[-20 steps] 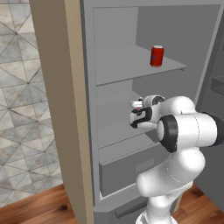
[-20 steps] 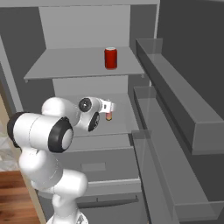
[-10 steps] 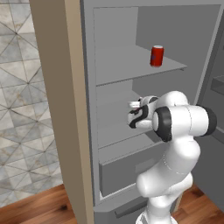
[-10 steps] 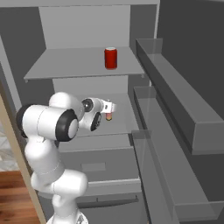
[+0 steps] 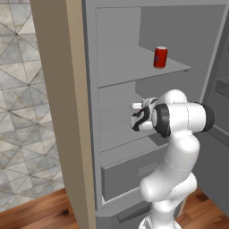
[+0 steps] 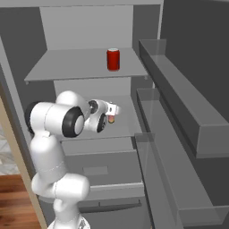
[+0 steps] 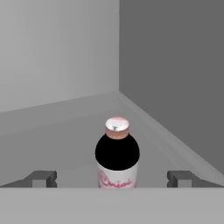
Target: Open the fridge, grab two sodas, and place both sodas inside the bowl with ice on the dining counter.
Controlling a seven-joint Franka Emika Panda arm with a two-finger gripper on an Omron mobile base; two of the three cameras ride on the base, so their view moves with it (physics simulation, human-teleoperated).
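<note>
Gripper [image 7: 112, 178] fingers [image 7: 41, 178] spread wide, one on each side of the upright soda bottle [image 7: 117, 154], not touching it; the bottle stands between them on the fridge's [image 5: 134, 27] middle shelf. The red soda can [image 6: 113, 59] stands on the shelf above the hand.

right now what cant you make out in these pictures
- Small pink bottle: in the hand view its base is hidden behind the gripper's own grey body; in the right base view it is a sliver behind the open end effector.
- Short red can: its markings are too small to read in both base views.
- Tall matte grey fridge: its lower drawer is partly blocked by the white arm in the left base view.
</note>
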